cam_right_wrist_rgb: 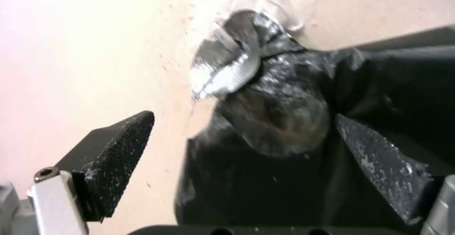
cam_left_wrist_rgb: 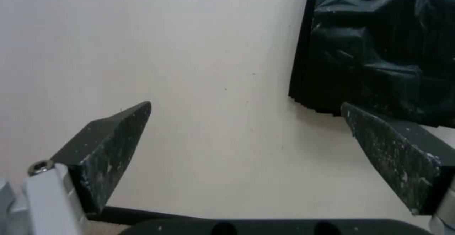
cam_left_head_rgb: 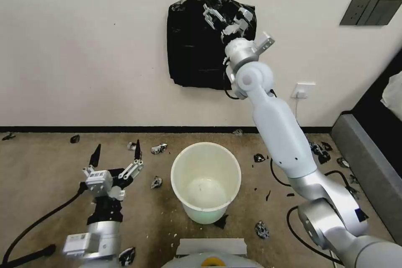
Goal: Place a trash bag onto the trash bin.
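So the right arm is stretched way up toward the wall, and the right gripper (cam_left_head_rgb: 226, 13) sits right in front of the black bags (cam_left_head_rgb: 197, 46) hanging there. Its fingers (cam_right_wrist_rgb: 113, 146) are spread wide, nothing between them; in the right wrist view they straddle the bunched-up neck of the bags, where a crinkled silvery bit (cam_right_wrist_rgb: 227, 68) pins them to the wall (cam_left_head_rgb: 83, 50). One finger is over bare wall, the other over black plastic. I can't tell whether either is actually touching the plastic.

The bags hang flat against the wall, long axis running up and down, the narrow gathered neck at the top and the wide edge at the bottom. I can't pick out a single loose trash bag from the bundle.

The trash bin (cam_left_head_rgb: 206, 182) stands upright on the carpet (cam_left_head_rgb: 42, 176) below the bags, near the wall, mouth facing up, inside bare. Small black scraps (cam_left_head_rgb: 155, 182) are scattered on the floor around it.

The left gripper (cam_left_head_rgb: 116, 159) hangs low to the left of the bin, well apart from it, fingers spread wide and holding nothing. It points at the wall, with the bundle's lower corner off to one side.
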Robot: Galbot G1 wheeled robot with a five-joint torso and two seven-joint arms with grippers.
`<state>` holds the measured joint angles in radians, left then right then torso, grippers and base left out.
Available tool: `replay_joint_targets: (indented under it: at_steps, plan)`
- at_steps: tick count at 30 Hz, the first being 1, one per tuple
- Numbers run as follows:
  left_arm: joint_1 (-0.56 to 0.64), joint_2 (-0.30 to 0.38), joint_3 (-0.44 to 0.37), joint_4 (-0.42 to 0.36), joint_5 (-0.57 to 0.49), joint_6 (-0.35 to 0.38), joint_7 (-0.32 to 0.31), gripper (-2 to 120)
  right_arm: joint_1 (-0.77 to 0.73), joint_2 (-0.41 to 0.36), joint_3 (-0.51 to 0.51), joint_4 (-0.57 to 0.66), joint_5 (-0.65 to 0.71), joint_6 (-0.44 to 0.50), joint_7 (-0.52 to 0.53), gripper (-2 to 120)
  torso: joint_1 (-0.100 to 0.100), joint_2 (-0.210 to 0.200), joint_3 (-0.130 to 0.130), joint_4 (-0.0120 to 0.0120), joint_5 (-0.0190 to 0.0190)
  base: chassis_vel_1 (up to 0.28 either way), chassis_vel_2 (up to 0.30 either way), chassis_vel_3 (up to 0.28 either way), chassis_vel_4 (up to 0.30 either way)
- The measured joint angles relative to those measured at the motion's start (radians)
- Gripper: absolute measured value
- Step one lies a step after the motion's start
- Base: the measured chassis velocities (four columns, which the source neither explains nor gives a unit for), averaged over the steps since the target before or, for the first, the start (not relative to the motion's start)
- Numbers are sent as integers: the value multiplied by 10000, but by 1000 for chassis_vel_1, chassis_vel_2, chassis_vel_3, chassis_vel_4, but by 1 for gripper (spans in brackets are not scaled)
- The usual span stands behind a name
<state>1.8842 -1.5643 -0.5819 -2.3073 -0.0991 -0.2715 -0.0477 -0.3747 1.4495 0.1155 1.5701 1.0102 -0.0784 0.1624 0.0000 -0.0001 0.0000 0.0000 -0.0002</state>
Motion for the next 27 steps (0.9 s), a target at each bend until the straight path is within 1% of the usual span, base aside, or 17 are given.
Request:
replay_joint_targets:
  at_steps: [8,11,14,21,27]
  plan:
    - [69,10,-21,-87,0,10,-9,100,116,34,-68,99,412,30,-328,100,0,0,0,0,1,0,0,0,0]
    - [101,-18,-20,-90,12,10,-12,100,46,-73,-137,247,631,31,-809,100,0,1,0,1,1,0,0,0,0]
    - [107,-20,-18,-90,20,10,-12,100,-7,-146,-140,261,658,36,-996,100,0,1,0,0,2,0,0,0,0]
    - [71,11,-7,-48,21,13,-23,100,-60,-161,60,116,1044,55,-899,100,0,1,0,0,3,0,0,0,0]
    - [12,19,29,-16,17,18,-32,100,40,-80,196,-93,1766,56,-832,100,0,1,0,0,2,0,0,0,0]
